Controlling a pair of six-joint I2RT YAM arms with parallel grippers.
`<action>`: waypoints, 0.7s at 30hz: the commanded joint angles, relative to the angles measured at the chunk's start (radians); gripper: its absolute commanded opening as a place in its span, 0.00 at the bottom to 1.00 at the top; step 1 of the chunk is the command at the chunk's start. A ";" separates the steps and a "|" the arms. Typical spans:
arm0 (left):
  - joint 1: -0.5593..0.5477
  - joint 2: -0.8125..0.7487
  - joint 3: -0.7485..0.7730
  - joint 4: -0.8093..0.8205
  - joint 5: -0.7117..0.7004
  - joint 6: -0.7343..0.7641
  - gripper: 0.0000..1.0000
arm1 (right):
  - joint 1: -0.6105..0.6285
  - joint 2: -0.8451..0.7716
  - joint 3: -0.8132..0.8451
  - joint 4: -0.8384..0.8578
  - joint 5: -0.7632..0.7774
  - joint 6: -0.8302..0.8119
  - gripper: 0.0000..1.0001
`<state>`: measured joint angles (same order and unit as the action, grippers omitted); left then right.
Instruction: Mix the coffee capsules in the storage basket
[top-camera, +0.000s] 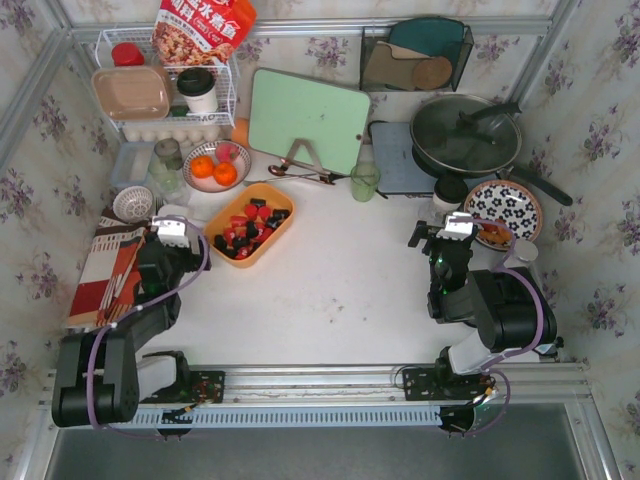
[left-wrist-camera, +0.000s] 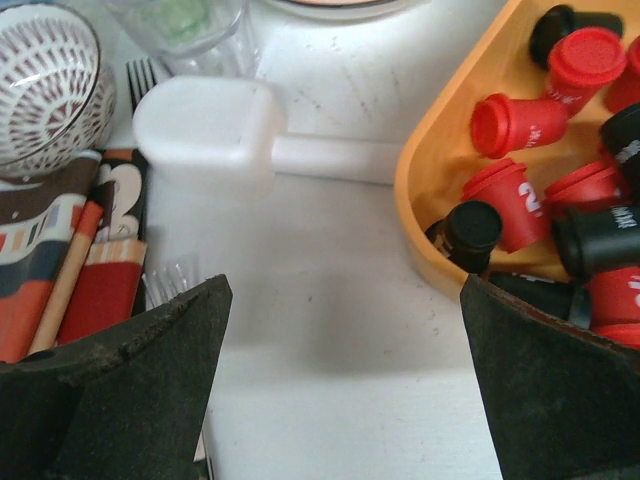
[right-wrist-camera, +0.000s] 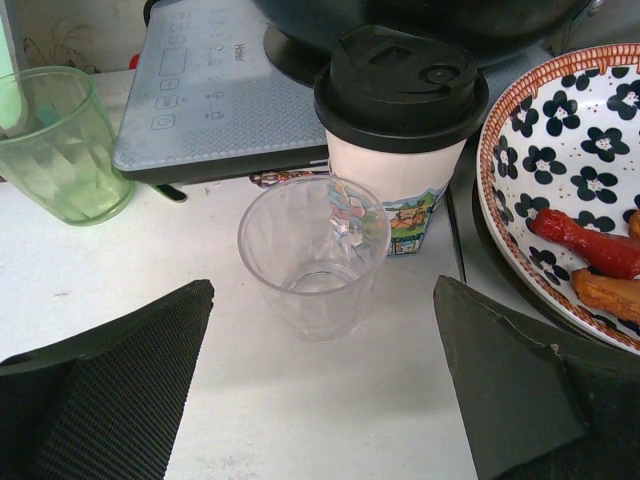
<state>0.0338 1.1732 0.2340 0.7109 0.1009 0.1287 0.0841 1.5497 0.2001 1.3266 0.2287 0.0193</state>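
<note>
The orange-yellow storage basket (top-camera: 264, 251) sits left of the table's centre, filled with red and black coffee capsules (top-camera: 248, 228). My left gripper (top-camera: 172, 236) is open and empty just left of the basket. In the left wrist view (left-wrist-camera: 340, 380) it hovers over bare table, with the basket rim (left-wrist-camera: 420, 200) and capsules (left-wrist-camera: 515, 125) to the right of its fingers. My right gripper (top-camera: 455, 228) is open and empty at the far right. In the right wrist view (right-wrist-camera: 320, 390) it faces a clear plastic cup (right-wrist-camera: 312, 255).
A white scoop (left-wrist-camera: 210, 135) lies ahead of the left gripper, with a patterned cloth (top-camera: 110, 275) on its left. A lidded paper cup (right-wrist-camera: 400, 90), flowered plate (right-wrist-camera: 560, 150), green glass (right-wrist-camera: 55, 140) and induction cooker (right-wrist-camera: 215, 100) crowd the right. A green cutting board (top-camera: 308, 120) stands behind.
</note>
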 joint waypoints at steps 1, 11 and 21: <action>0.041 0.019 0.031 0.023 0.190 -0.003 1.00 | -0.001 -0.004 0.002 0.017 -0.004 -0.001 1.00; 0.058 0.070 0.076 0.010 0.083 -0.113 1.00 | 0.000 -0.004 0.001 0.017 -0.004 -0.001 1.00; 0.030 0.310 0.099 0.197 0.097 -0.089 1.00 | 0.000 -0.004 0.003 0.016 -0.003 -0.001 1.00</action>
<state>0.0799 1.4879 0.3023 0.9878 0.2169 -0.0010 0.0841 1.5497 0.2001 1.3266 0.2287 0.0189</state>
